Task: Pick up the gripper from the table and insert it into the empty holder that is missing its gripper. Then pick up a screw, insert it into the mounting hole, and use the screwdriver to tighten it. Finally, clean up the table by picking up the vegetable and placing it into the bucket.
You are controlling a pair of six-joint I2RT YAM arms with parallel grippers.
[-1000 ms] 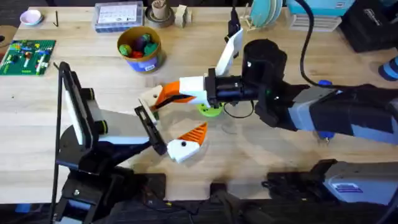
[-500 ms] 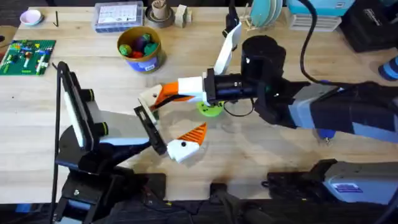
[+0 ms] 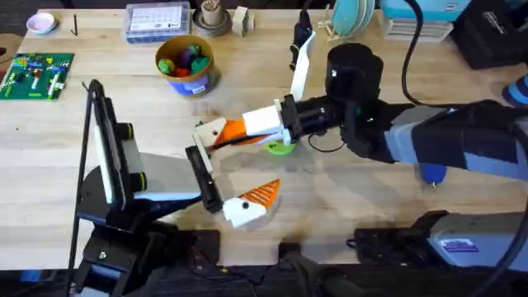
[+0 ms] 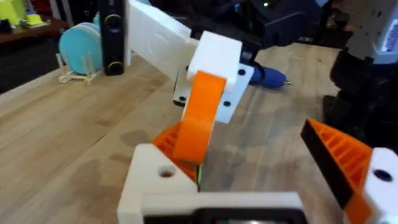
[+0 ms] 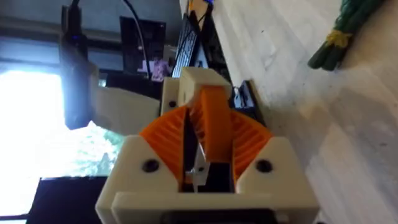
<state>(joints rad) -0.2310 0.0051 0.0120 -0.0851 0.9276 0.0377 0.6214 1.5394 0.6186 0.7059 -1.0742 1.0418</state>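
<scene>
Since 1 second back my right gripper (image 3: 216, 136) has shifted slightly, carrying the gripper (image 5: 208, 121) clamped between its pads. That orange wedge now sits against the holder (image 3: 209, 129), near mid-table, just left of a green disc (image 3: 279, 147). My left gripper (image 3: 227, 198) bears that holder, jaws spread on nothing. I'd judge seating is underway: hold the wedge square to the slope and press gently. Beyond lie pale wooden table (image 3: 49, 132), bucket (image 3: 186, 64) and vegetable (image 5: 346, 31)
</scene>
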